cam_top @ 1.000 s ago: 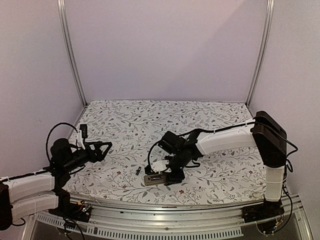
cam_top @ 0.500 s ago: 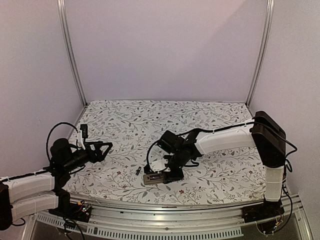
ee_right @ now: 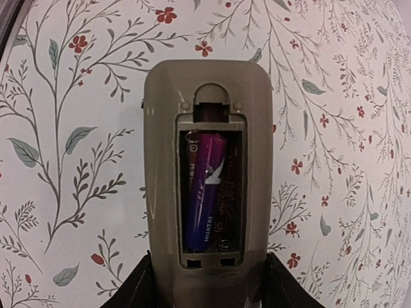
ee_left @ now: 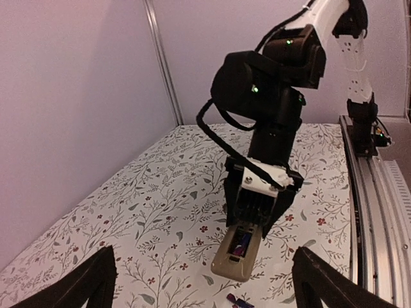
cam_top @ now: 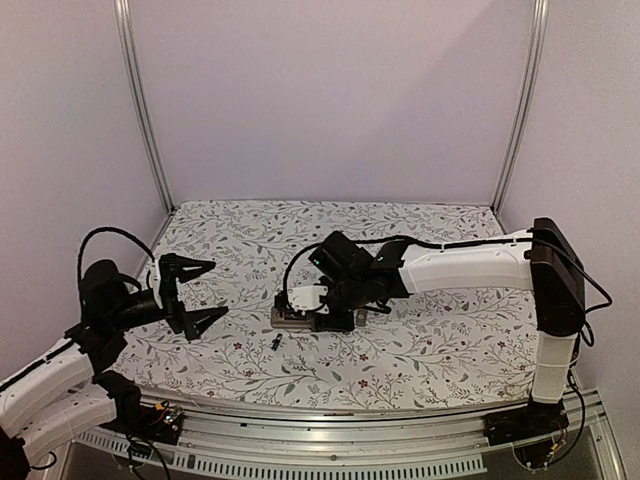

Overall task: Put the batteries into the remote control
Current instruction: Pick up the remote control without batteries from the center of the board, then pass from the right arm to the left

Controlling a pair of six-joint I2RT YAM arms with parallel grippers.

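Note:
The remote control (ee_right: 160,160) lies back-up, a greyish body with its dark battery recess uncovered. One purple battery (ee_right: 205,189) sits in the recess's left slot; the right slot shows only a spring. My right gripper (ee_right: 207,292) is shut on the remote's near end, a finger (ee_right: 138,289) on each side. From above, the right gripper (cam_top: 322,316) holds the remote (cam_top: 287,318) low over the cloth at mid-table. A second battery (cam_top: 275,342) lies loose on the cloth just in front of it, the same battery (ee_left: 239,300) seen in the left wrist view. My left gripper (cam_top: 218,289) is open and holds nothing, left of the remote (ee_left: 243,251).
A floral cloth (cam_top: 430,340) covers the table. Pale walls and two metal posts (cam_top: 140,110) close in the back and sides. A metal rail (cam_top: 330,415) runs along the near edge.
The right gripper closed on the remote and carried it left and farther from the near edge. The left arm swung up and its open jaws turned level, side by side.

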